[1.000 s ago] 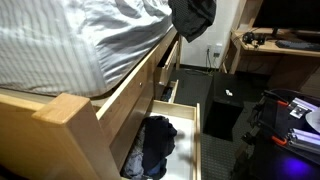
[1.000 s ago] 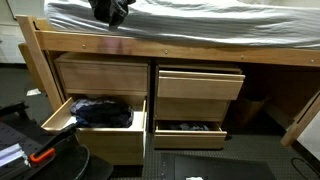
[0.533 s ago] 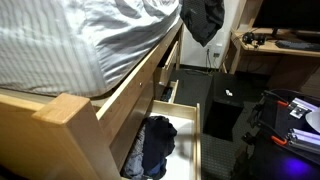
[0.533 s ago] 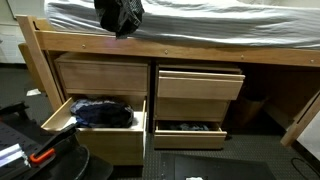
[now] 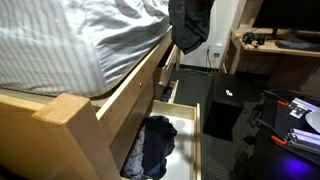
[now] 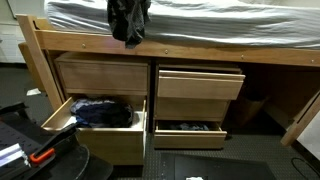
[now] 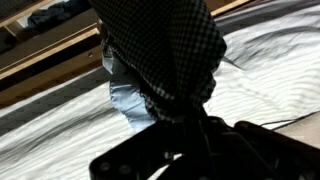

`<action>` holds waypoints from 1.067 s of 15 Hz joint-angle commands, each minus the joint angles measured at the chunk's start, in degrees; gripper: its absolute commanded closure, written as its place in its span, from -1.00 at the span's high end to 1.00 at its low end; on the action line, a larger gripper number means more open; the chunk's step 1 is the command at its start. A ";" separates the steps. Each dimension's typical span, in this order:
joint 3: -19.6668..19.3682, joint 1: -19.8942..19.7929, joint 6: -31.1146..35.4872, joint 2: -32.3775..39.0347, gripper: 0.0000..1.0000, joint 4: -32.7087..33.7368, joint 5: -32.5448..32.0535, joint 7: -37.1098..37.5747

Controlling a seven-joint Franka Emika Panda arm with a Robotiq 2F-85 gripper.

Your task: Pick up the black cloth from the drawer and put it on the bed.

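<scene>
The black cloth hangs from my gripper above the bed's edge; it shows in both exterior views. In the wrist view it is a dark checked cloth with a light blue piece beside it, dangling over the striped grey bed sheet. My gripper is shut on the top of the cloth; the fingers are dark and mostly hidden by it. The bed has a striped sheet and a wooden frame. The open drawer below holds other dark clothes.
A second lower drawer stands open with dark items. A desk and a black box are beyond the bed. Robot base gear is in the foreground.
The cloth has swung and moved sideways along the bed edge with my gripper, further along the mattress in an exterior view. The drawers have not changed.
</scene>
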 commanded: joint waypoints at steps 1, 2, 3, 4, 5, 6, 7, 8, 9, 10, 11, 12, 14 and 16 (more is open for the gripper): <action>4.98 -0.25 6.49 -3.49 -0.99 4.15 -3.98 4.35; 6.00 0.32 8.77 -4.13 -0.99 4.35 -4.92 4.50; 6.65 1.14 11.85 -4.55 -0.99 4.01 -5.28 5.00; 7.34 1.93 14.70 -5.06 -0.99 3.68 -5.88 5.41; 8.09 2.53 17.28 -5.49 -0.99 3.57 -6.64 6.08; 8.76 3.11 19.69 -5.94 -0.99 3.40 -7.67 6.26; 9.38 3.85 22.13 -6.50 -0.99 3.10 -8.65 6.77; 9.85 4.82 24.70 -7.16 -0.99 2.71 -9.77 7.24; 10.23 6.02 27.21 -8.06 -0.99 2.20 -11.05 7.45; 10.29 7.39 30.13 -8.68 -0.99 1.39 -12.16 7.87; 10.43 8.82 32.94 -9.74 -0.99 0.82 -13.11 8.65; 9.89 11.12 36.35 -11.05 -0.99 -0.46 -12.97 10.06; 11.96 10.71 37.06 -12.46 -0.96 1.01 -17.34 11.45; 11.75 12.08 38.00 -13.68 -0.96 0.48 -17.65 11.90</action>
